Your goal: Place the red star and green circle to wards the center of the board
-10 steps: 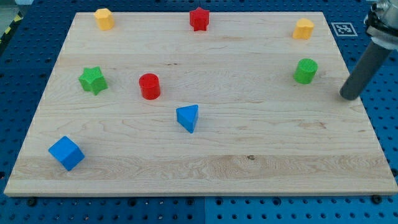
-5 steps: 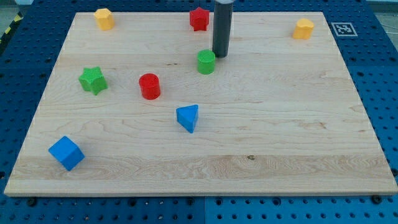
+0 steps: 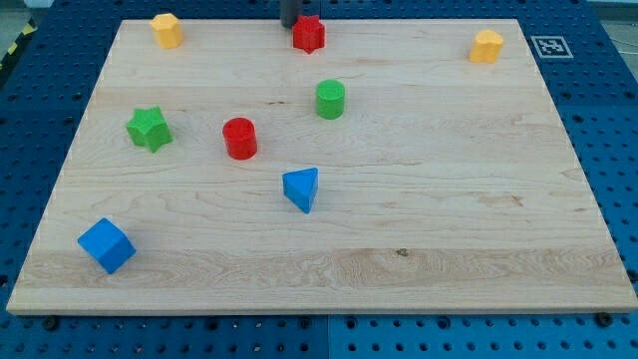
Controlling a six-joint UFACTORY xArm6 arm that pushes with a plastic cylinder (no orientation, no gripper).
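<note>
My tip, a bare rod with no pincer to clench, touches the red star at its far-left, so the green circle and centre lie nearer and right.

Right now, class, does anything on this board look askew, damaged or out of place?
Nothing stands out. All blocks sit flat on the board, none tipped or broken. The red star lies near the view's top edge with my tip just to its left; the green circle sits below it.
</note>
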